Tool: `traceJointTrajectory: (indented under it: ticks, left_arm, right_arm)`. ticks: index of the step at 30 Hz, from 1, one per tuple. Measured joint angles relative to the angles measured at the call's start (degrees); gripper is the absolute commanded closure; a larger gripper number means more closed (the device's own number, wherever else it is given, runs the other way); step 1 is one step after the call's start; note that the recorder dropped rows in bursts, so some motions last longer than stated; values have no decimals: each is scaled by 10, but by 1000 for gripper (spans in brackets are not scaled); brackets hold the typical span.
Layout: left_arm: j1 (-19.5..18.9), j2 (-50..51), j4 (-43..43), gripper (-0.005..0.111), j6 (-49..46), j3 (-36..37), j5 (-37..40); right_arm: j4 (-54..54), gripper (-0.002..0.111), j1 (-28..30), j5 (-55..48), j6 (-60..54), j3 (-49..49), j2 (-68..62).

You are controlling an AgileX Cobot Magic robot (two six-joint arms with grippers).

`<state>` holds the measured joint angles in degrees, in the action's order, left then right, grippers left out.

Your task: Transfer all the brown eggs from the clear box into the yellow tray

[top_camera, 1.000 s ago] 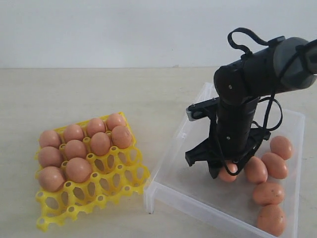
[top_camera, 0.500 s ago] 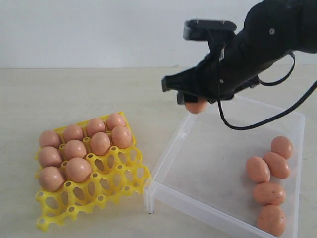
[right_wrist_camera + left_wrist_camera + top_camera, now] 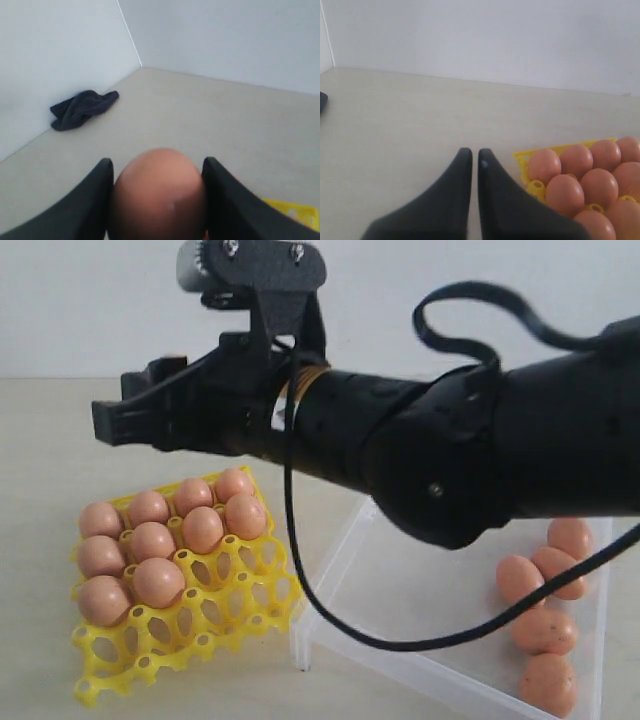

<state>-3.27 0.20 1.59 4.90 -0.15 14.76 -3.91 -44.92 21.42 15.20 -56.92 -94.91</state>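
My right gripper [image 3: 158,162] is shut on a brown egg [image 3: 159,196], one finger on each side of it. In the exterior view that arm reaches across to the left, and the right gripper [image 3: 125,412] hangs above the yellow tray [image 3: 200,632]; the held egg is hidden there. Several brown eggs [image 3: 152,540] fill the tray's back cups. Several more eggs [image 3: 543,630] lie at the right end of the clear box [image 3: 335,640]. My left gripper [image 3: 471,152] is shut and empty, well above the table, near the tray [image 3: 522,156] and its eggs [image 3: 545,165].
A dark cloth [image 3: 82,107] lies on the table by the wall corner. The right arm's black cable [image 3: 300,590] loops down in front of the clear box. The tray's front cups [image 3: 160,650] hold nothing.
The right gripper lifted an egg out of the clear box, then swung up and left with it to above the yellow tray. One egg fewer lies in the box.
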Motion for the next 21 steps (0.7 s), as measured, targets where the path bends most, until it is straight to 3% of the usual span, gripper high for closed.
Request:
traceJointTrajectory:
  ticks: [8, 16, 21]
  left_arm:
    - [0, 0, 0, 103, 0, 0, 0]
    - [0, 0, 0, 103, 0, 0, 0]
    - [0, 0, 0, 103, 0, 0, 0]
  right_arm:
    - [-28, 108, -8, 0, 100, 1, -77]
    - [106, 108, -8, 32, 125, 2, -91]
    - [181, 108, -8, 69, 71, 2, -91]
